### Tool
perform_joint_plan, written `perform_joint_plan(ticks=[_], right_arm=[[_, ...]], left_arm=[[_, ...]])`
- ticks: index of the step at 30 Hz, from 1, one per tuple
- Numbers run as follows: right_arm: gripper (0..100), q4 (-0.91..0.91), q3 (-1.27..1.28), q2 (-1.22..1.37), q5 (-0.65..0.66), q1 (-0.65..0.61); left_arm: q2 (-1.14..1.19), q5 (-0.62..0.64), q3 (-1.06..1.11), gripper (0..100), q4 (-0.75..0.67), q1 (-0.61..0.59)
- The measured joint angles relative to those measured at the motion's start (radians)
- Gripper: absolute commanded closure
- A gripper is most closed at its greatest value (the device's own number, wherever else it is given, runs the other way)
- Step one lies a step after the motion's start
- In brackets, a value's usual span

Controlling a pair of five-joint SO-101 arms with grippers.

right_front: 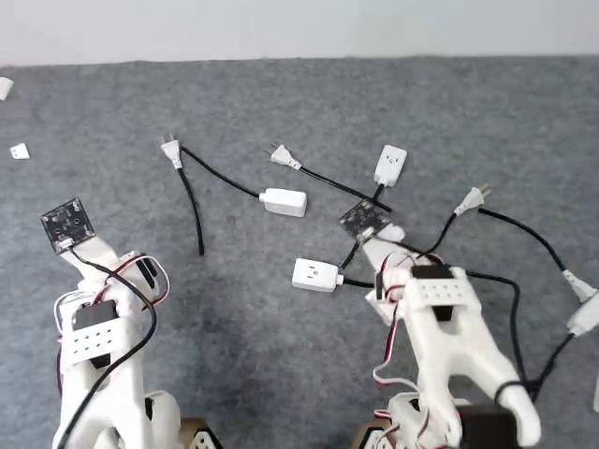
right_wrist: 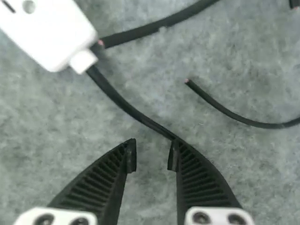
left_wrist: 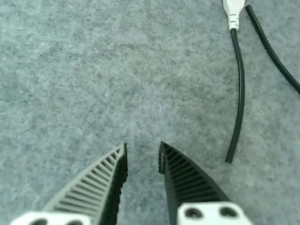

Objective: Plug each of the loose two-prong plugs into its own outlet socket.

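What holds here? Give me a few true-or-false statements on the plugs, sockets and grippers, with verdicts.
1. The left gripper holds a plug. False: it is open and empty over bare carpet.
2. The left plug has a cable that ends in a loose cut end. True.
3. The middle plug sits in a socket. False: it lies loose on the carpet.
4. A socket lies near the right gripper. True.

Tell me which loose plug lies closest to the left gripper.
The leftmost plug, ahead of the left gripper; the other plugs lie farther right.
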Motion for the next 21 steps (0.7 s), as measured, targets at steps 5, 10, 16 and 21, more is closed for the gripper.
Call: perform_joint_plan(ticks=[5, 10, 16, 21], right_arm=[[92.5, 0.008, -0.037, 0.031, -0.029, 0.011], [89.8, -0.011, -0.037, 0.031, -0.031, 0.009], [85.3, -0.055, -0.038, 0.068, 0.115, 0.011], [92.9, -0.028, -0.1, 0.135, 0.176, 0.009]], left_arm=[[0.0, 0.0, 0.0, 90, 0.0, 0.0], [0.0, 0.0, 0.0, 90, 0.0, 0.0], [0.0, 0.0, 0.0, 90, 0.0, 0.0], [0.0, 0.0, 0.0, 90, 0.0, 0.0]])
